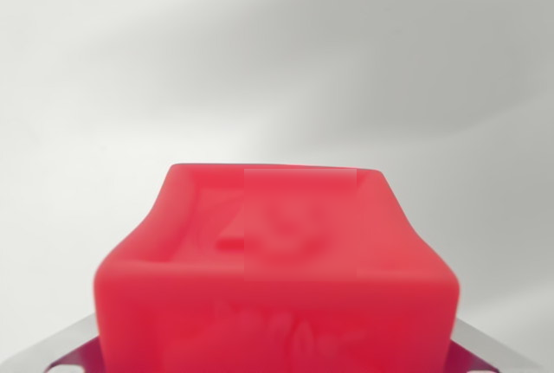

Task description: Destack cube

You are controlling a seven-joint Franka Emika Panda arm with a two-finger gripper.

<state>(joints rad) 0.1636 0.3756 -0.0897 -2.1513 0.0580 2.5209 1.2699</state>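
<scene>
A red cube (277,278) fills the lower half of the wrist view, very close and blurred, with a faint embossed pattern on its top and front faces. My gripper (277,357) sits at the bottom edge. Only slivers of its metal fingers (65,349) show, one on each side of the cube, and both press against the cube's flanks. The jaws are shut on the red cube. No other cube shows; anything under the held cube is hidden by it.
Behind the cube lies a plain white-grey surface (277,53) with soft shadows across it. Nothing else stands out in this view.
</scene>
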